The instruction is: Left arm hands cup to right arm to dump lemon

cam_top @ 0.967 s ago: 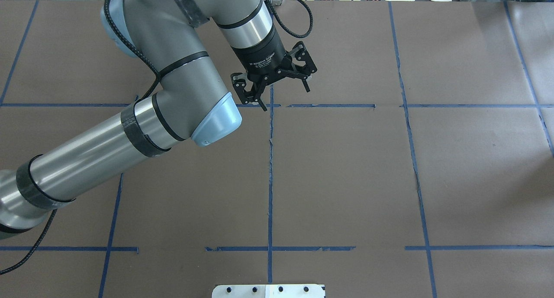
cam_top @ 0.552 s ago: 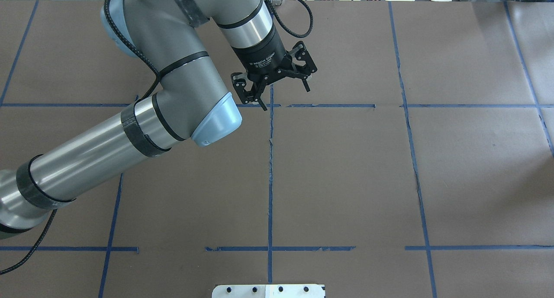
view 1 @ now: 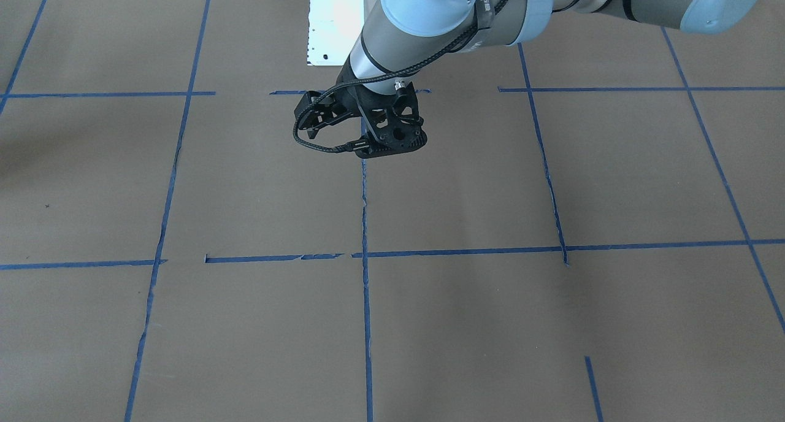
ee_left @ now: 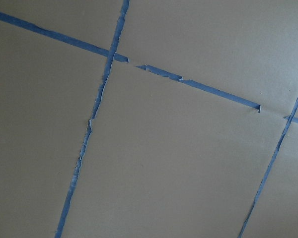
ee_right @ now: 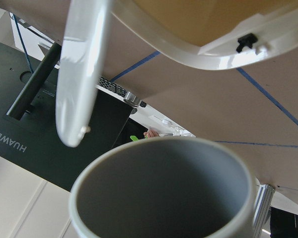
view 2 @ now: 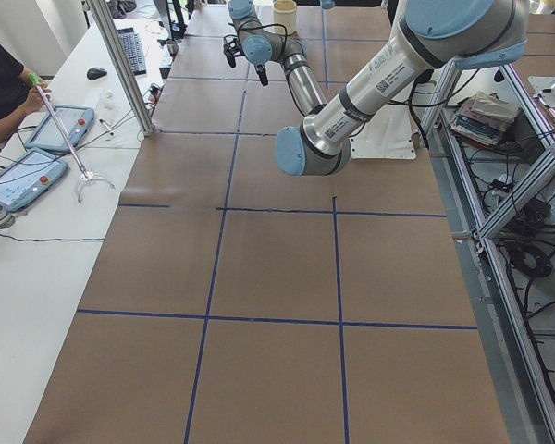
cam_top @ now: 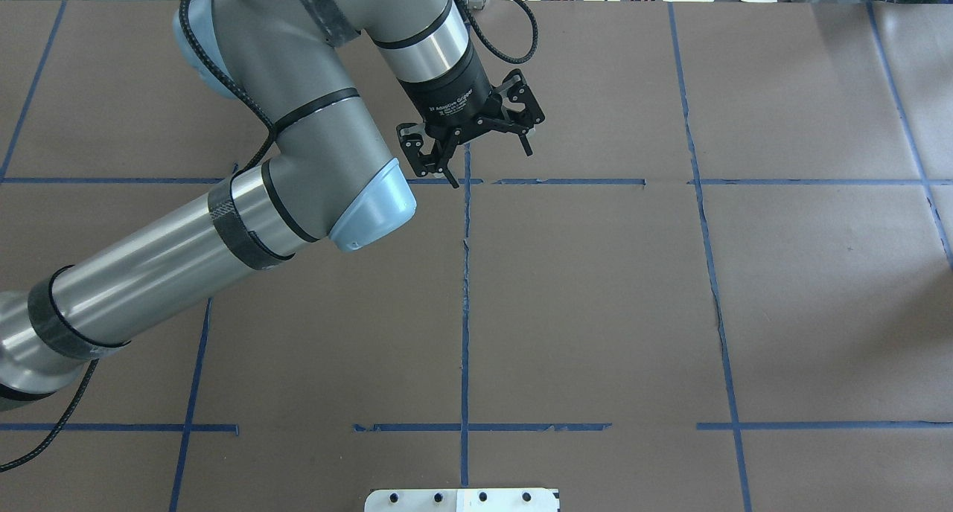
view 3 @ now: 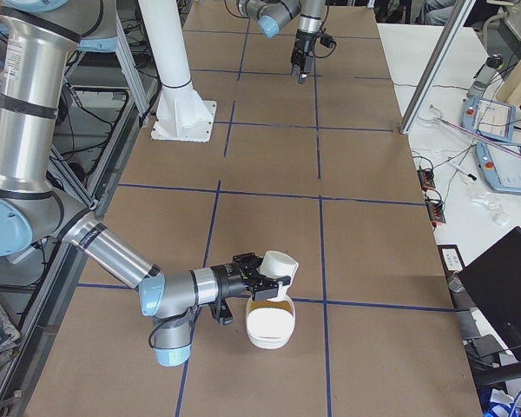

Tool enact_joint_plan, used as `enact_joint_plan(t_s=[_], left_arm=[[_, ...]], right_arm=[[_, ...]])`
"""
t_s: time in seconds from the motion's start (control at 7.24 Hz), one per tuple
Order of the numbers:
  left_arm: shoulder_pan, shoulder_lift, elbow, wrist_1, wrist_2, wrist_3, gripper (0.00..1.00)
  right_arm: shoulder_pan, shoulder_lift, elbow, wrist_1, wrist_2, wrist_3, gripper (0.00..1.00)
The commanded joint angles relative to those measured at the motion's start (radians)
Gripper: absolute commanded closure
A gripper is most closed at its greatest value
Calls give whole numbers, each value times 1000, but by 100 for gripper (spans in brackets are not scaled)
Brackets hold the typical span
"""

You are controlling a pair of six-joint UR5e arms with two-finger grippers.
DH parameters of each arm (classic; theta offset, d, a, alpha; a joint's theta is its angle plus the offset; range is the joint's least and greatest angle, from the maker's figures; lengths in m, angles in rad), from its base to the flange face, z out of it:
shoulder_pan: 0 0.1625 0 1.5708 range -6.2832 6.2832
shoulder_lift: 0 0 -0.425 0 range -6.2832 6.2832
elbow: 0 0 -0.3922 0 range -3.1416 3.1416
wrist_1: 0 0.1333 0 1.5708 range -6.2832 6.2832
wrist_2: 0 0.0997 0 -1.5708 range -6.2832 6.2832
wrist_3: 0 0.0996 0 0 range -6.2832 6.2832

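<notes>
Off-white, the cup (view 3: 279,262) is seen at the right pincer (view 3: 265,278), tipped over a white bowl (view 3: 269,332) at the desk's (view 3: 269,234) right end; that pincer clenches the cup. The left pincer (cam_top: 493,170) hangs released, empty. No lemon is seen in the cup: dumping is judged done; righting the cup is called for next.

You find cup (view 3: 278,263) at 6 o'clock in right-side view: off-white mug, grey inside, tipped off upright, carried at right arm (view 3: 113,254) tip. Left gripper (cam_top: 491,167) at 12 o'clock overhead, jaws spread.
</notes>
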Motion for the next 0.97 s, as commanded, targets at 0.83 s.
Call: enact_joint_plan(t_s=[0.83], left_arm=[[-12, 0, -14, 1, 0, -2, 0]], right_arm=[[-101, 153, 169, -254, -39, -228, 60]])
